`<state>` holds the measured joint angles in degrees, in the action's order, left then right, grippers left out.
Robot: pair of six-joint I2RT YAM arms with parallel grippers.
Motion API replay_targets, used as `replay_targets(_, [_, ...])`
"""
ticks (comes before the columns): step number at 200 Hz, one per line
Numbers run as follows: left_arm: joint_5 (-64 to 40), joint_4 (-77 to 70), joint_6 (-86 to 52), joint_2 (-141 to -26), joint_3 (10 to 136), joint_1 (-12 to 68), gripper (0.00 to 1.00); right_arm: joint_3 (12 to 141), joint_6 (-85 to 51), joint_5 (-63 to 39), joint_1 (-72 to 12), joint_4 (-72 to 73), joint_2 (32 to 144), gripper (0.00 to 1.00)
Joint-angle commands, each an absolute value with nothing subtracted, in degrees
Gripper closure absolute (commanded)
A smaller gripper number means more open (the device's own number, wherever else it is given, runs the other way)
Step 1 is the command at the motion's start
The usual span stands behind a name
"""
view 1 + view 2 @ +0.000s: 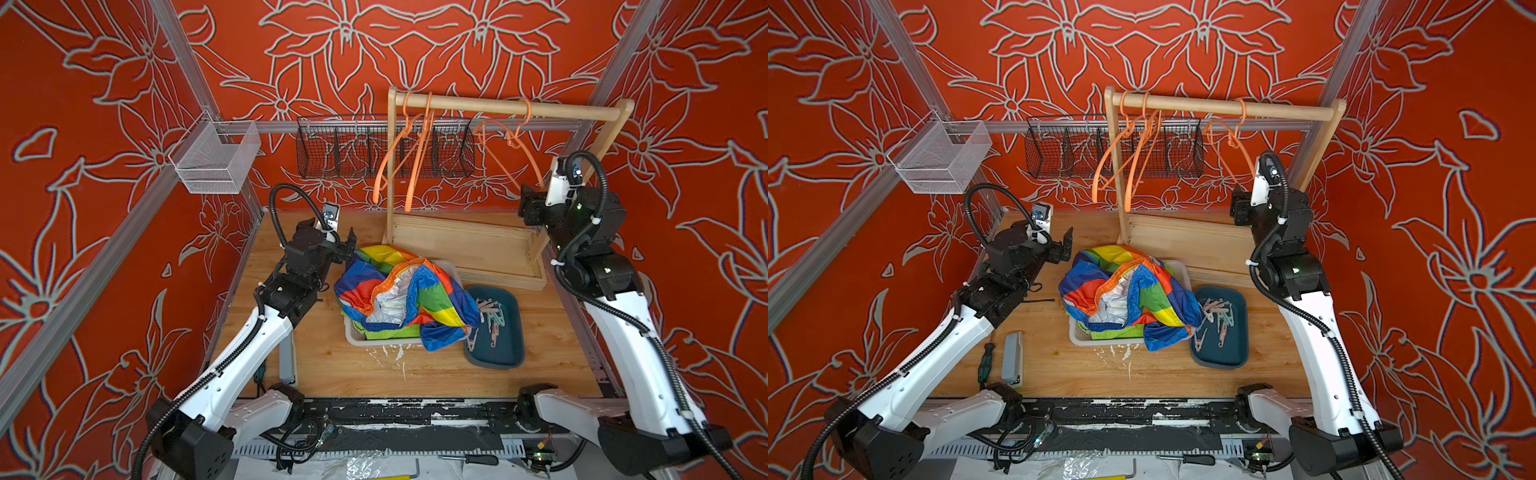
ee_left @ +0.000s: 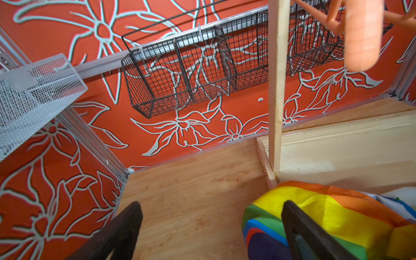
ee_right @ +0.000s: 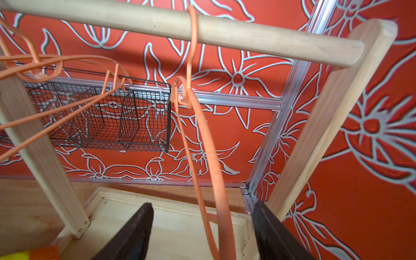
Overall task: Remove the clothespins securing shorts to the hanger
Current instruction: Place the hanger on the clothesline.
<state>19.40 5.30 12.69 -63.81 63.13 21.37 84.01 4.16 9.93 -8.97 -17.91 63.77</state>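
Rainbow shorts (image 1: 432, 291) (image 1: 1150, 291) (image 2: 326, 209) lie crumpled over a white basket (image 1: 353, 336), with lime green shorts (image 1: 395, 332) under them. Several pale clothespins (image 1: 490, 311) (image 1: 1219, 311) lie in a blue tray (image 1: 507, 353). Bare orange hangers hang on the wooden rack, two at its left end (image 1: 415, 166) and one hanger (image 1: 527, 110) (image 3: 212, 153) at its right. My left gripper (image 1: 345, 249) (image 2: 211, 209) is open, beside the rainbow shorts. My right gripper (image 1: 527, 203) (image 3: 202, 207) is open around the right hanger's lower arm; I see no contact.
The wooden rack (image 1: 498, 106) stands at the back right on its tray base. A black wire basket (image 1: 345, 149) and a white mesh basket (image 1: 216, 158) hang on the frame rails. A screwdriver (image 1: 984, 361) and a grey block (image 1: 1012, 353) lie by the left arm.
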Motion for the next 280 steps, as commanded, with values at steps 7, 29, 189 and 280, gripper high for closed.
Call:
replay_targets(7, [22.72, 14.65, 9.05, -67.24, 70.96, 21.01, 0.03, 81.78, 1.56, 4.21, -8.84, -22.12, 60.0, 0.23])
replay_targets(29, [24.76, 23.98, 3.74, -69.49, 74.55, 20.99, 0.03, 77.84, -0.39, -0.93, -9.51, -24.25, 56.9, 0.26])
replay_targets(189, [13.48, 26.44, -17.32, -60.91, 53.12, 20.94, 0.02, 66.49, -4.56, -26.7, -25.44, -51.0, 53.48, 0.73])
replay_targets(280, [8.86, 14.16, -18.76, -65.62, 48.66, 27.31, 0.01, 50.72, -12.93, -26.42, -31.35, -26.96, 57.6, 0.88])
